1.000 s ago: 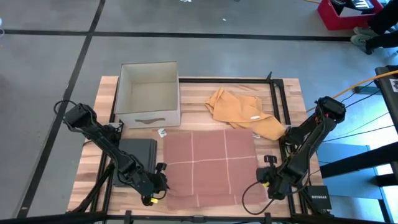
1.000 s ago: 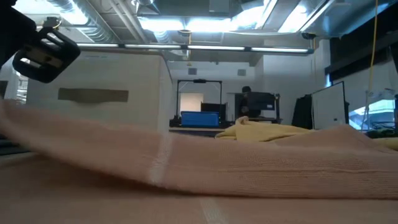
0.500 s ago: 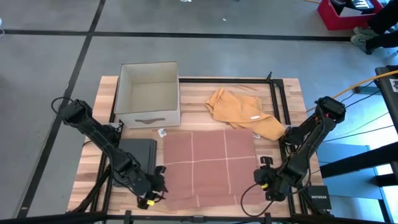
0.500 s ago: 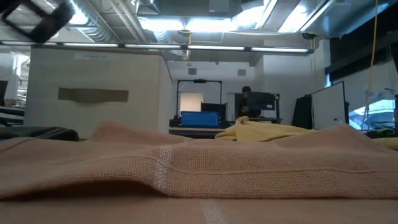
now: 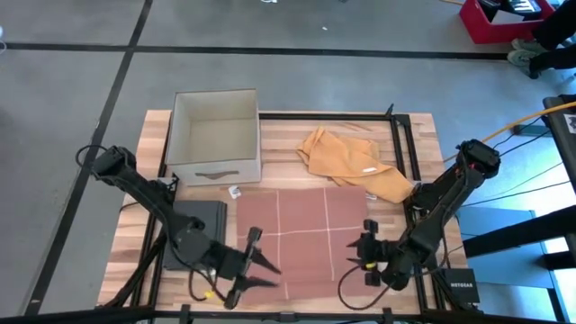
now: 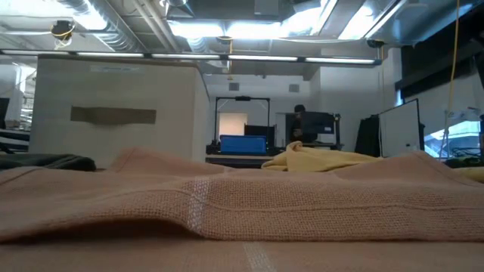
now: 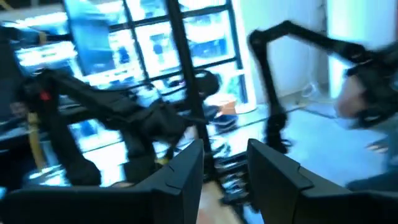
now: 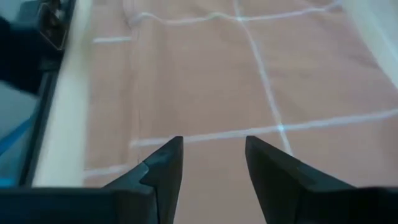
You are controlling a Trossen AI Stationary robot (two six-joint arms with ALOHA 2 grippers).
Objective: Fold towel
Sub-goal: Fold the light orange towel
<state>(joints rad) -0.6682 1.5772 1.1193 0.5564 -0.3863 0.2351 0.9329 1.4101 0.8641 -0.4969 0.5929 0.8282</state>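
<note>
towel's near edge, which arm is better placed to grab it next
Right, narrowly. The right gripper points open across the towel at its near right corner; the left gripper, open too, sits tilted above the near left corner.

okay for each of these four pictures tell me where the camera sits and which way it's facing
High view: overhead, straight down on the table; both arms, left gripper and right gripper open over the reddish towel.
Low view: table height, level across the towel into the room; no arm shows.
Left wrist view: on the left arm, facing the room; own fingers apart.
Right wrist view: on the right arm, facing down on the towel; own fingers apart.
High, low and right wrist views share the towel.
</note>
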